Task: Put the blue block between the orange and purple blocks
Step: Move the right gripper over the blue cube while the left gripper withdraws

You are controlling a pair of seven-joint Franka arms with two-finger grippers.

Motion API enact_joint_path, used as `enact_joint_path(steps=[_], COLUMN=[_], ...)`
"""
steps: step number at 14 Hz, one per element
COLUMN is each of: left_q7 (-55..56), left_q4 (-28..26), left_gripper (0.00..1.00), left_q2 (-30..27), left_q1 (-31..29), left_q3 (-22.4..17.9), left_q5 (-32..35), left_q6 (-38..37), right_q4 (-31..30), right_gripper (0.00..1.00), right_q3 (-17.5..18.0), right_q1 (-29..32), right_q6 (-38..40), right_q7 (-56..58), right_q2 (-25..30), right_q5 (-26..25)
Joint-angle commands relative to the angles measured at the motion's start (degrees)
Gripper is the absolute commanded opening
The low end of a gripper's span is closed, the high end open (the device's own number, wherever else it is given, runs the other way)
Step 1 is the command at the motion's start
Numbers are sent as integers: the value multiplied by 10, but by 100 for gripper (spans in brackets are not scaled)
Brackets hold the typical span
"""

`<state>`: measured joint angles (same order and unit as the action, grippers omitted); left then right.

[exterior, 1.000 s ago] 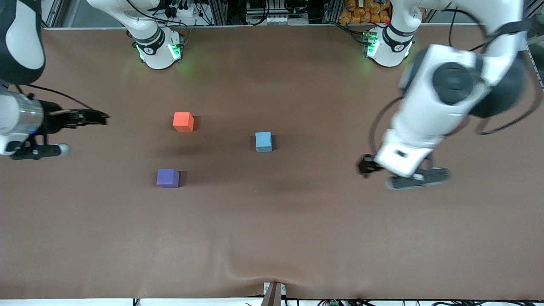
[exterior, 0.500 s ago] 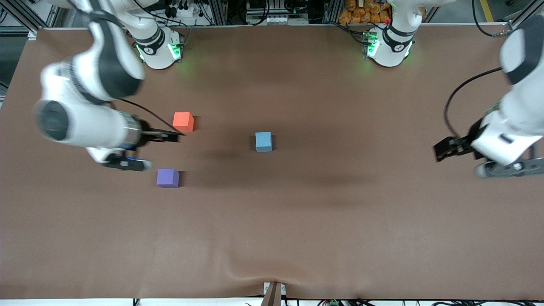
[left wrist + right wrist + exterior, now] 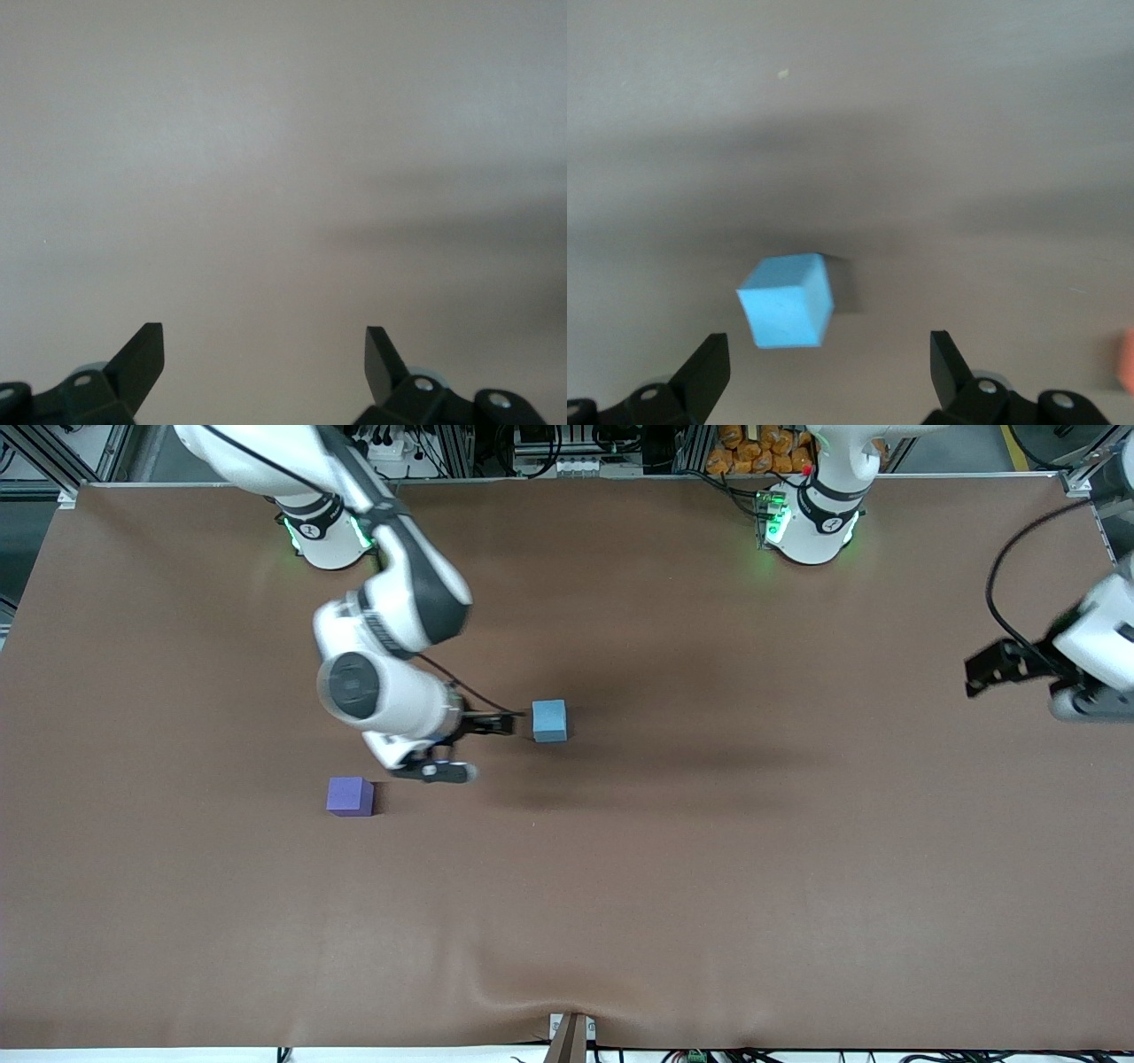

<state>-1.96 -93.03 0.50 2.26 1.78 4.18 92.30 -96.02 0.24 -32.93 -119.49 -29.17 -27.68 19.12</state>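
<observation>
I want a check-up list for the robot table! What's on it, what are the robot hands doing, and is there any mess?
Surface: brown table cover, wrinkled at the edge nearest the front camera.
Job's things: blue block on the cover, not held. Purple block nearer the front camera, toward the right arm's end. Orange block hidden by the right arm in the front view; only a sliver shows in the right wrist view.
Clutter: nothing seen.
Grippers: right end effector open, above the table on its way to the blue block, not touching it. Left end effector open, empty, drawing back toward the left arm's end.
Cables: black cable loops from the left arm.
Surroundings: arm bases with green lights.
</observation>
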Motion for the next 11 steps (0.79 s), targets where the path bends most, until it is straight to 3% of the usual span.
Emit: enact_joint_path(steps=[1,6,10,11], left_q7=[-70,-34,10,15], left_q4=[-60,29,32,32], left_gripper=[100,100,100,100], left_q2=[-65,-25,-25,-24], left_q1=[18,20,17,17], left_q3=[-24,-22,-20,-20], left_q5=[-7,-27,-33,-32], left_q6=[-27,-76,-84,-80], right_q4=[-32,-50,-53,-52], right_gripper=[100,100,100,82], right_q3=[-9,-10,-15,-15], right_q1=[-42,-98,-115,-118], right_q6=[-83,-159,-166,-166], right_q7=[-11,-49,-62,-62], right_q2=[-20,-59,-70,-74], right_q5=[12,8,-8,-11])
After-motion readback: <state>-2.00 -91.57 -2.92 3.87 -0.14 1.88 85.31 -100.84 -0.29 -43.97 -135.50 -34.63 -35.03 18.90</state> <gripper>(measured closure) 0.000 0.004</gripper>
